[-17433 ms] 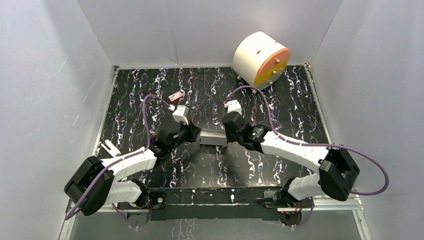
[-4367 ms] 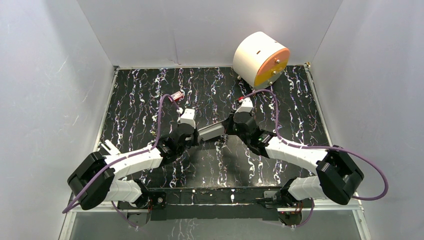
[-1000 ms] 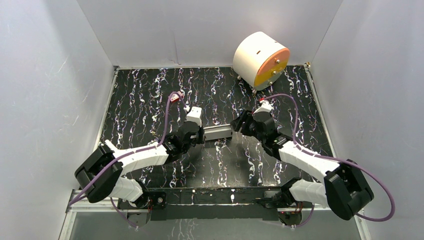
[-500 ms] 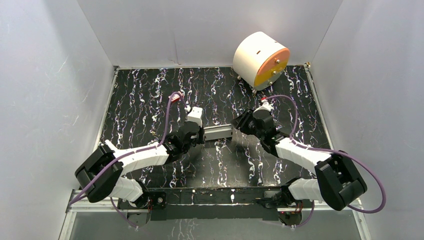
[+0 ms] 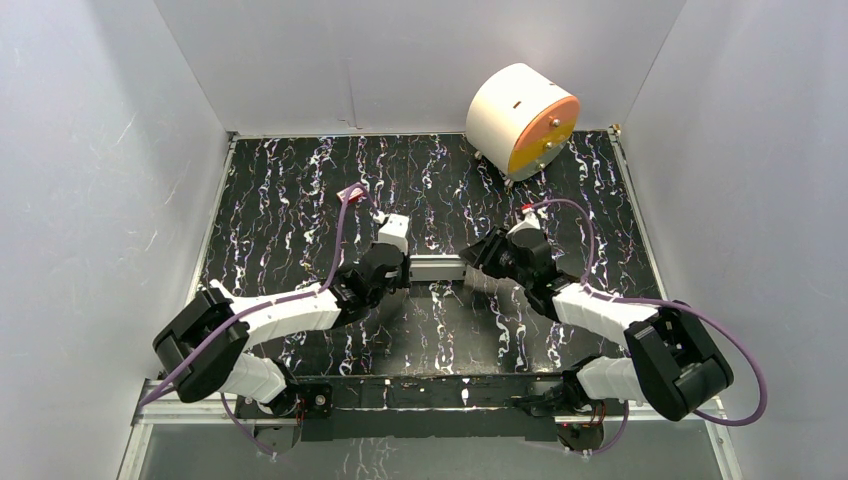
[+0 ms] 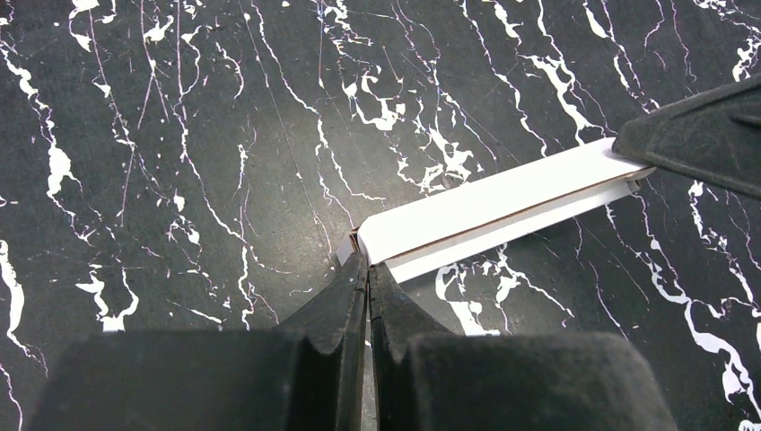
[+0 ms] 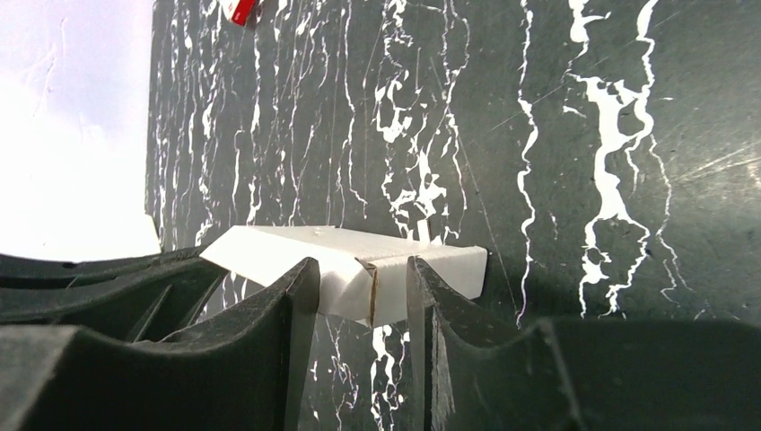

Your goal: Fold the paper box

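The paper box [image 5: 436,268] is a slim white cardboard tube held above the black marbled table between my two grippers. My left gripper [image 6: 366,266] is shut on a thin flap at the box's left end [image 6: 502,203]. My right gripper [image 7: 363,269] is at the other end. Its fingers [image 7: 296,305] stand a box-width apart against the white end of the box [image 7: 345,269], not yet closed on it. A white flap edge sticks out past the right finger. In the left wrist view the right gripper's finger [image 6: 700,135] covers the box's far end.
A big white cylinder with an orange face [image 5: 522,118] stands at the back right. A tiny red item [image 5: 352,192] lies behind the left arm by its purple cable, and it also shows in the right wrist view [image 7: 242,11]. White walls enclose the table.
The right gripper, apart from the box a second ago, has moved left and down onto the box's right end. The box has swung level. The left gripper kept its hold.
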